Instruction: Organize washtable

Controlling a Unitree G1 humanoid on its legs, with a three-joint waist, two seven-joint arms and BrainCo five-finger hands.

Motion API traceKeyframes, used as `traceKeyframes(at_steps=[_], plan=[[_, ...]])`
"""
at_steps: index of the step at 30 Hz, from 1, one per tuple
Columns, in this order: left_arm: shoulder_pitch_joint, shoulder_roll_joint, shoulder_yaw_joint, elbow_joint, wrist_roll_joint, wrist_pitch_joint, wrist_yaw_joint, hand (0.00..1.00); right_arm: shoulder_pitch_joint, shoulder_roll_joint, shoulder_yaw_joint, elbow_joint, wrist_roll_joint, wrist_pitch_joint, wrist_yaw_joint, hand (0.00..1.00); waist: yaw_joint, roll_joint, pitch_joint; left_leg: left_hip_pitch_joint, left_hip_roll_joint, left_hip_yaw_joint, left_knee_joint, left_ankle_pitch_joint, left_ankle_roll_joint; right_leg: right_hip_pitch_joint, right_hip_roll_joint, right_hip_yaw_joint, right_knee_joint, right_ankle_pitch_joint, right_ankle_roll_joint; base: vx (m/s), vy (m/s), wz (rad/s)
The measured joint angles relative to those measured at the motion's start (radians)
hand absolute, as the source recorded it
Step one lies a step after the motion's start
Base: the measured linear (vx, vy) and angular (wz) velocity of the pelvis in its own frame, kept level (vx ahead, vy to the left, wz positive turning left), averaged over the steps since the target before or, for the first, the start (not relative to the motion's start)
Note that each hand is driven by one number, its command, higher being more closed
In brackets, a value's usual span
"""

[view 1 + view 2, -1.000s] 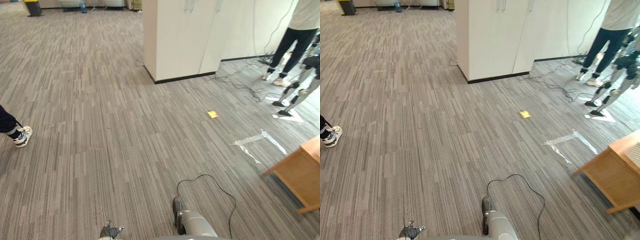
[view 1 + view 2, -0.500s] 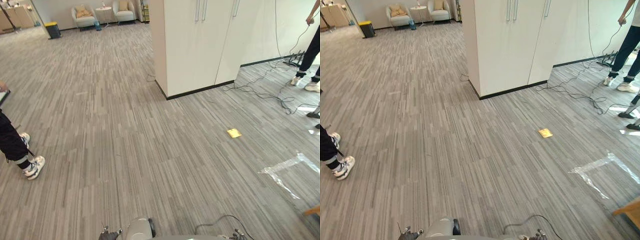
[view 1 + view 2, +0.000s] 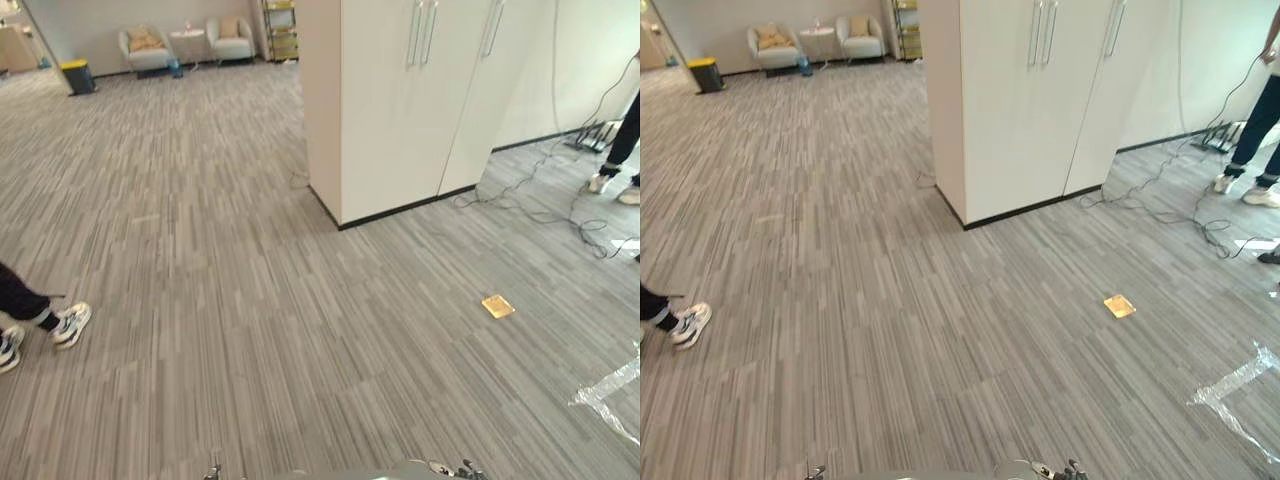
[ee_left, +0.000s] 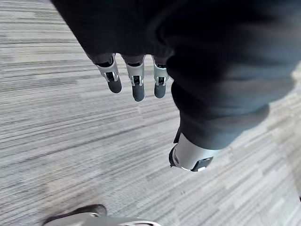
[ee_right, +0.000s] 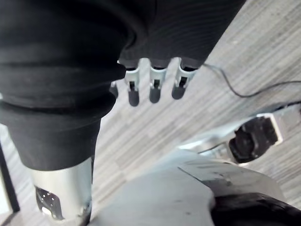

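My left hand (image 4: 137, 84) hangs over grey striped carpet (image 4: 70, 141) with its fingers straight and its thumb apart, holding nothing. My right hand (image 5: 154, 88) hangs the same way above the carpet, fingers straight and empty. The head views look out across the open carpet floor (image 3: 230, 300) of a large room.
A tall white cabinet (image 3: 400, 100) stands ahead, with cables (image 3: 540, 205) on the floor to its right. A small yellow plate (image 3: 497, 306) and clear tape marks (image 3: 610, 392) lie on the carpet. A person's shoe (image 3: 70, 322) is at the left, another person's legs (image 3: 1252, 140) at the right. Armchairs (image 3: 145, 45) stand far back.
The camera has swung left and upward: the wooden table at the right has left the picture and the far armchairs have come more fully into view. The person at the left has stepped.
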Motion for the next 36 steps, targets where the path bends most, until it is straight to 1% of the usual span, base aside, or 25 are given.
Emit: traceKeyframes(at_steps=[1, 2, 3, 4, 5, 6, 7, 8, 9, 11, 12, 13, 14, 19, 20, 23, 26, 29, 30, 32, 35, 36], plan=[[-0.021, 0.0, 0.001, -0.003, 0.0, -0.004, 0.0, 0.0, -0.001, 0.005, 0.0, 0.001, 0.001, 0.001, -0.001, 0.0, 0.0, 0.001, 0.007, 0.032, 0.006, -0.008, -0.009, -0.004, -0.007, 0.001, 0.006, -0.032, -0.135, -0.028, 0.002, 0.26, 0.016, 0.25], [-0.027, -0.001, 0.001, -0.003, 0.0, -0.005, 0.0, 0.0, -0.001, 0.005, 0.0, 0.001, 0.001, 0.001, -0.002, 0.0, 0.001, 0.001, 0.009, 0.041, 0.013, -0.008, -0.014, -0.011, -0.018, 0.001, 0.016, -0.037, -0.216, -0.029, 0.001, 0.35, 0.009, 0.27], [-0.029, -0.002, 0.005, -0.003, 0.0, -0.01, 0.0, 0.0, -0.003, 0.005, 0.001, 0.002, 0.0, 0.003, -0.002, 0.0, 0.001, 0.0, 0.008, 0.046, 0.026, -0.009, -0.017, -0.022, -0.035, 0.003, 0.037, -0.036, -0.379, -0.018, 0.0, 0.27, 0.001, 0.23], [-0.029, -0.001, 0.015, -0.005, 0.0, -0.014, 0.0, 0.0, -0.001, 0.009, 0.0, 0.003, 0.0, 0.005, -0.002, 0.0, 0.0, -0.005, 0.01, 0.048, 0.03, -0.013, -0.018, -0.03, -0.048, 0.005, 0.049, -0.033, -0.481, 0.019, -0.006, 0.32, -0.026, 0.36], [-0.025, -0.001, 0.042, -0.005, -0.001, -0.013, 0.001, 0.0, 0.007, 0.021, -0.002, 0.003, 0.0, 0.008, -0.005, 0.0, 0.001, -0.019, 0.015, 0.063, 0.027, -0.028, -0.021, -0.037, -0.059, 0.02, 0.049, -0.045, -0.572, 0.101, -0.013, 0.22, -0.051, 0.34], [-0.023, -0.002, 0.057, -0.006, -0.001, -0.013, 0.003, 0.0, 0.015, 0.026, -0.001, 0.003, -0.001, 0.011, -0.005, 0.0, 0.001, -0.029, 0.016, 0.078, 0.022, -0.034, -0.021, -0.042, -0.068, 0.028, 0.049, -0.051, -0.609, 0.151, -0.021, 0.31, -0.106, 0.25], [-0.015, -0.012, 0.087, -0.008, -0.001, -0.012, 0.007, 0.0, 0.02, 0.023, -0.002, 0.005, -0.001, 0.017, -0.006, 0.0, 0.007, -0.028, 0.014, 0.094, 0.027, -0.043, -0.023, -0.05, -0.079, 0.051, 0.053, -0.051, -0.638, 0.168, -0.014, 0.3, -0.117, 0.08], [0.0, -0.023, 0.097, -0.01, -0.001, -0.013, 0.007, 0.0, 0.021, 0.014, 0.002, 0.004, -0.005, 0.018, -0.005, 0.0, 0.003, -0.01, 0.001, 0.097, 0.044, -0.05, -0.023, -0.05, -0.08, 0.069, 0.072, -0.052, -0.673, 0.177, -0.022, 0.36, -0.135, -0.03], [0.005, -0.031, 0.099, -0.008, -0.001, -0.012, 0.007, 0.0, 0.022, 0.013, 0.006, 0.006, -0.005, 0.018, -0.003, 0.0, 0.006, -0.002, -0.005, 0.103, 0.06, -0.051, -0.027, -0.052, -0.083, 0.092, 0.087, -0.055, -0.718, 0.185, -0.026, 0.28, -0.106, -0.1], [0.007, -0.042, 0.099, 0.003, 0.0, -0.012, 0.006, 0.0, 0.021, -0.003, 0.015, 0.019, -0.006, 0.017, -0.001, 0.0, 0.004, 0.018, -0.013, 0.113, 0.092, -0.051, -0.029, -0.056, -0.089, 0.145, 0.123, -0.06, -0.811, 0.221, -0.042, 0.27, -0.115, -0.19], [0.009, -0.043, 0.099, 0.005, 0.0, -0.012, 0.005, 0.0, 0.021, -0.005, 0.018, 0.025, -0.006, 0.017, -0.001, 0.0, 0.003, 0.021, -0.011, 0.114, 0.095, -0.052, -0.021, -0.056, -0.089, 0.156, 0.126, -0.059, -0.827, 0.226, -0.047, 0.27, -0.101, -0.17], [0.004, -0.043, 0.099, 0.014, 0.001, -0.012, 0.004, 0.0, 0.022, -0.011, 0.029, 0.036, -0.005, 0.017, -0.002, 0.0, 0.004, 0.023, -0.006, 0.112, 0.095, -0.053, 0.015, -0.054, -0.092, 0.181, 0.124, -0.054, -0.85, 0.232, -0.05, 0.12, -0.035, -0.08], [0.003, -0.02, 0.053, 0.028, 0.002, -0.013, 0.003, 0.0, 0.035, -0.017, 0.052, 0.041, -0.005, 0.015, -0.004, 0.0, 0.006, -0.005, 0.006, 0.109, 0.158, -0.058, -0.099, -0.044, -0.13, 0.264, 0.137, -0.052, -1.032, 0.327, -0.031, 0.12, -0.035, -0.04], [0.003, -0.02, 0.054, 0.028, 0.002, -0.013, 0.003, 0.0, 0.035, -0.017, 0.052, 0.041, -0.005, 0.015, -0.004, 0.0, 0.005, -0.003, 0.008, 0.109, 0.159, -0.054, -0.1, -0.044, -0.13, 0.257, 0.139, -0.046, -1.032, 0.327, -0.031, 0.0, 0.0, -0.02], [0.002, -0.02, 0.055, 0.028, 0.001, -0.013, 0.003, 0.0, 0.034, -0.017, 0.053, 0.041, -0.005, 0.014, -0.004, 0.0, 0.006, 0.001, 0.01, 0.107, 0.16, -0.047, -0.101, -0.044, -0.129, 0.249, 0.141, -0.042, -1.028, 0.327, -0.032, 0.0, 0.0, -0.13], [0.002, -0.019, 0.056, 0.028, 0.001, -0.013, 0.003, 0.0, 0.033, -0.016, 0.053, 0.041, -0.003, 0.01, -0.005, 0.0, 0.004, 0.003, 0.015, 0.102, 0.164, -0.02, -0.103, -0.043, -0.128, 0.231, 0.151, -0.016, -1.026, 0.33, -0.035, -0.02, -0.014, -0.28], [-0.001, -0.014, 0.057, 0.029, 0.001, -0.014, 0.003, 0.0, 0.038, -0.01, 0.053, 0.042, 0.008, 0.006, -0.006, 0.0, -0.003, -0.002, 0.018, 0.091, 0.169, -0.007, -0.104, -0.043, -0.127, 0.225, 0.157, -0.006, -1.034, 0.335, -0.039, -0.01, -0.029, -0.15], [-0.002, -0.014, 0.056, 0.03, 0.001, -0.017, 0.003, 0.0, 0.044, -0.011, 0.052, 0.042, 0.042, -0.005, -0.014, 0.0, -0.008, 0.0, 0.017, 0.075, 0.172, 0.002, -0.119, -0.043, -0.127, 0.196, 0.163, 0.004, -1.036, 0.336, -0.04, -0.02, -0.02, -0.08], [-0.002, -0.014, 0.056, 0.03, 0.001, -0.02, 0.003, 0.0, 0.044, -0.011, 0.052, 0.042, 0.046, -0.008, -0.016, 0.0, -0.008, 0.006, 0.015, 0.069, 0.173, 0.002, -0.121, -0.043, -0.127, 0.192, 0.163, 0.003, -1.037, 0.336, -0.041, 0.04, -0.016, 0.0], [-0.002, -0.015, 0.056, 0.03, 0.0, -0.025, 0.003, 0.0, 0.046, -0.01, 0.051, 0.042, 0.057, -0.013, -0.023, 0.0, -0.012, 0.003, 0.01, 0.056, 0.173, -0.003, -0.125, -0.042, -0.127, 0.188, 0.163, -0.005, -1.046, 0.338, -0.043, 0.07, -0.003, 0.06], [-0.003, -0.02, 0.056, 0.031, -0.001, -0.026, 0.004, 0.0, 0.042, -0.015, 0.049, 0.042, 0.075, -0.022, -0.024, 0.0, -0.022, 0.011, 0.013, 0.057, 0.174, -0.02, -0.13, -0.04, -0.129, 0.192, 0.163, -0.022, -1.052, 0.338, -0.043, 0.07, 0.013, 0.12], [-0.004, -0.021, 0.056, 0.03, -0.001, -0.026, 0.003, 0.0, 0.036, -0.016, 0.049, 0.042, 0.075, -0.024, -0.024, 0.0, -0.021, 0.014, 0.015, 0.056, 0.175, -0.02, -0.131, -0.04, -0.129, 0.192, 0.163, -0.022, -1.053, 0.338, -0.043, 0.08, 0.025, 0.05]])
